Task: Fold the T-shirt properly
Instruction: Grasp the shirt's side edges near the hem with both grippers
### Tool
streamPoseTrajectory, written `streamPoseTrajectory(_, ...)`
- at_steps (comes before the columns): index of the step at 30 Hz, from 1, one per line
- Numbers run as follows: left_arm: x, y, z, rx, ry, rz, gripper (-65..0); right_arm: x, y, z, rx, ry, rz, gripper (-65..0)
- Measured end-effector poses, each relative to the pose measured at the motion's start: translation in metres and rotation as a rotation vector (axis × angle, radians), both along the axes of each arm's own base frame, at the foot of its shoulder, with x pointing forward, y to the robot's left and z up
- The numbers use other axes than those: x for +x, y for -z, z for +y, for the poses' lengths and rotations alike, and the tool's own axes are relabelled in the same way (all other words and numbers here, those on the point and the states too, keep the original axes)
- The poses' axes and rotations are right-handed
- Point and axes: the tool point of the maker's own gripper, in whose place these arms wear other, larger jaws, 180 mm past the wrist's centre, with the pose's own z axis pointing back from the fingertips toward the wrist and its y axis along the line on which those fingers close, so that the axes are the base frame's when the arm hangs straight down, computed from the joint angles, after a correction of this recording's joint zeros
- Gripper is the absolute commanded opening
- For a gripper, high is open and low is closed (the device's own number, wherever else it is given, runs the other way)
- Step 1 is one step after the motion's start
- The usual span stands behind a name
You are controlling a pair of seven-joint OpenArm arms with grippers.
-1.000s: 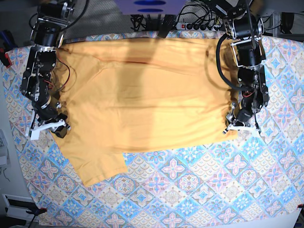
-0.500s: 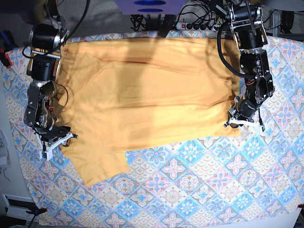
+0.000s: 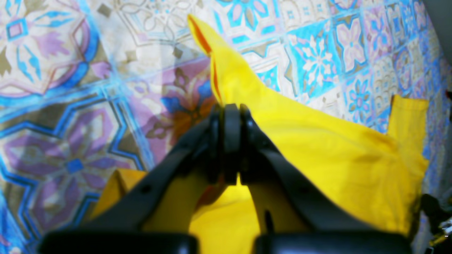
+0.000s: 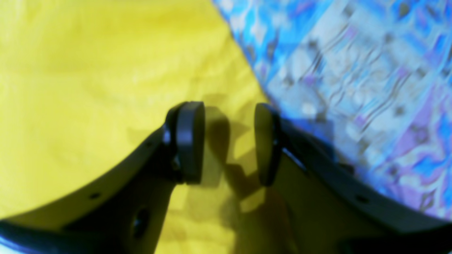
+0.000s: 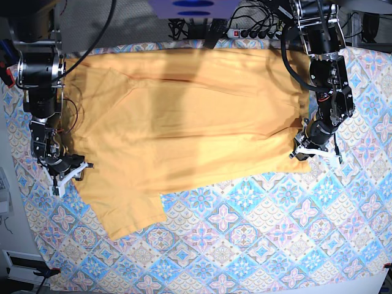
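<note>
Two hands are working at opposite edges of the T-shirt (image 5: 184,128), which is lying spread across the patterned cloth (image 5: 257,233) covering the table. We are seeing the left hand (image 3: 227,116) with its fingers (image 3: 215,141) pressed together on a fold of yellow fabric; a pointed corner of the T-shirt is sticking up just beyond the fingertips, while the bulk of the cloth is trailing away beside and beneath that hand. In the base view the left hand (image 5: 311,149) is sitting right at the garment's corner, with the fabric running from it toward the other arm.

The right hand (image 4: 227,141) is standing with its fingers (image 4: 189,141) apart and nothing between the pads. Below it we are seeing the T-shirt's edge: yellow fabric is filling the area under one finger and the gap, while the other finger is hanging over the boundary where the patterned cloth begins. We cannot tell from the blurred wrist view whether the pads are touching the fabric. In the base view the right hand (image 5: 66,171) is sitting just beside the T-shirt's side edge, with a sleeve (image 5: 125,214) lying close by, nearer the table's front.
</note>
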Motion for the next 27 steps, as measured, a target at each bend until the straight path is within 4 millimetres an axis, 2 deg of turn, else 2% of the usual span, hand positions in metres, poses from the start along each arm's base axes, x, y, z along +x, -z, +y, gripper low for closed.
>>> streamPoseTrajectory(7,-0.001,0.0,-0.001,-0.015,-0.003,-0.002,-65.0,-0.006,0.01,0.01,-0.033,-0.062,0.034,-43.1)
streamPoseTrajectory(12,-0.001,0.0,-0.002,-0.018,-0.003,-0.002,-65.0,-0.006,0.011,0.015,-0.03,-0.093,0.035,-56.2)
streamPoseTrajectory(16,-0.001,0.0,-0.002,-0.018,-0.003,-0.002,-65.0,-0.008,0.01,0.038,0.047,-0.198,0.037,-62.9)
streamPoseTrajectory(20,-0.001,0.0,-0.002,-0.018,-0.003,-0.002,-65.0,-0.005,0.008,0.038,0.06,-0.176,0.025,-63.1)
streamPoseTrajectory(24,-0.002,0.001,-0.002,-0.018,-0.003,0.001,-65.0,0.0,-0.002,0.024,0.089,-0.102,-0.015,-63.2)
streamPoseTrajectory(27,-0.006,0.004,-0.002,-0.019,-0.003,0.01,-65.0,-0.007,-0.001,0.017,0.069,-0.119,0.041,-63.2)
